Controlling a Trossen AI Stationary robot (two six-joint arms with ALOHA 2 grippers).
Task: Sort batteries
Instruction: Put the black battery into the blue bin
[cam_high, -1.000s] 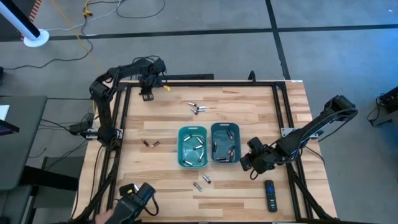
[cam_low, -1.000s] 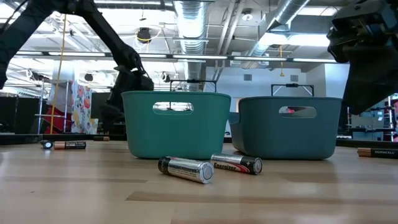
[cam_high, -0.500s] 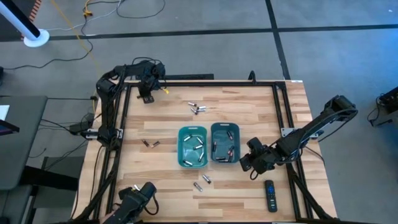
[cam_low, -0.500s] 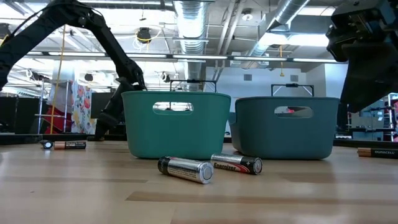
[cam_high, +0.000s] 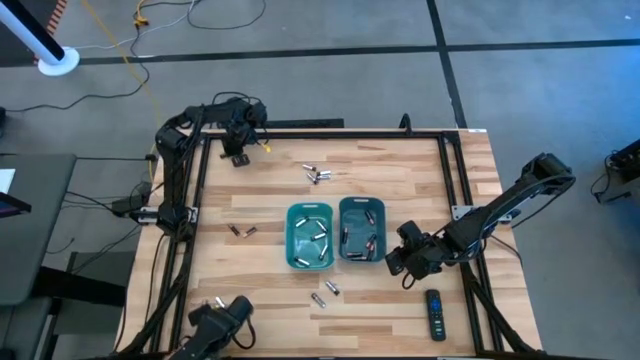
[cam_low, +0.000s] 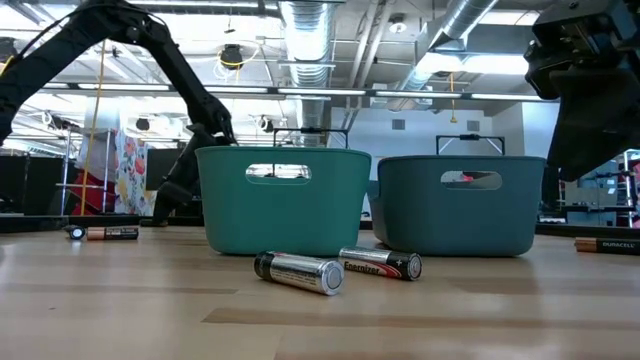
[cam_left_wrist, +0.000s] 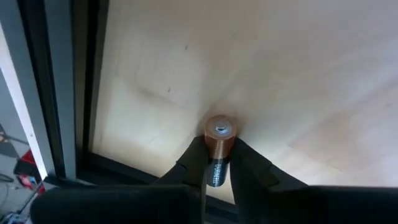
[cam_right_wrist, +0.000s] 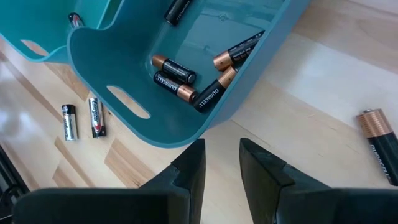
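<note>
- Holding one small cylindrical battery with a copper-coloured end and dark body (cam_left_wrist: 218, 144), the left gripper (cam_left_wrist: 217, 163) has its fingers clenched across the cell's dark barrel at the far left corner of the pale wooden desk (cam_high: 400, 170), just beside the black frame rail.
- We judge each cell to be light, rigid and smooth-skinned, so it can roll on the desk or slip when pinched; taking it across the middle of the barrel, as the left fingers do, looks safest.
- We see the right gripper (cam_right_wrist: 219, 163) hanging low just beside the darker teal plastic bin (cam_high: 361, 229), its fingers parted and grasping nothing.
- One copper-ended dark cell (cam_right_wrist: 380, 142) lies loose on the wood near the right gripper.
- Inside the darker bin rest several dark copper-tipped cells (cam_right_wrist: 180, 84); the lighter teal plastic bin (cam_high: 310, 236) next to it holds silvery ones.
- Loose cells remain scattered: a silvery one (cam_low: 298, 271) and a red-and-black one (cam_low: 381, 263) before the bins, a small cluster (cam_high: 317, 174) behind them, and a pair (cam_high: 241, 231) to the left.
- A black rectangular remote control (cam_high: 434, 313) lies near the front right edge.
</note>
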